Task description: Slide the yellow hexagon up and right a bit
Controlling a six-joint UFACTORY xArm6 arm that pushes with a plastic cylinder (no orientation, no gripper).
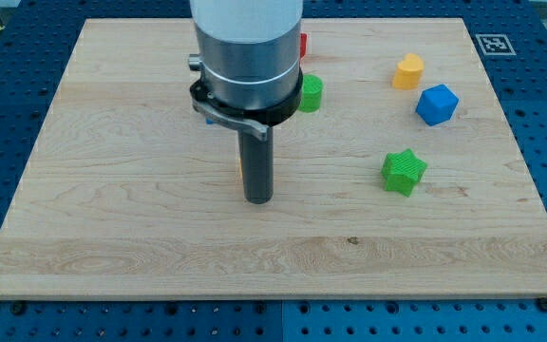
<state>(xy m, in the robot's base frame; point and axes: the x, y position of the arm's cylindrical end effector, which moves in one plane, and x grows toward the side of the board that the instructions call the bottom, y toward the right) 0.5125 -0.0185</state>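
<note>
My tip (258, 199) rests on the wooden board (112, 218) near its middle, and it holds nothing. My rod and the wide arm body hide most of what is behind them. Of the yellow hexagon (240, 167) I see only a thin orange-yellow edge at the rod's left side, touching it or just behind. The green cylinder (311, 91) and a red block (302, 44) are partly covered. At the view's right the yellow block (408, 71), blue cube (436, 104) and green star (405, 172) show fully.
</note>
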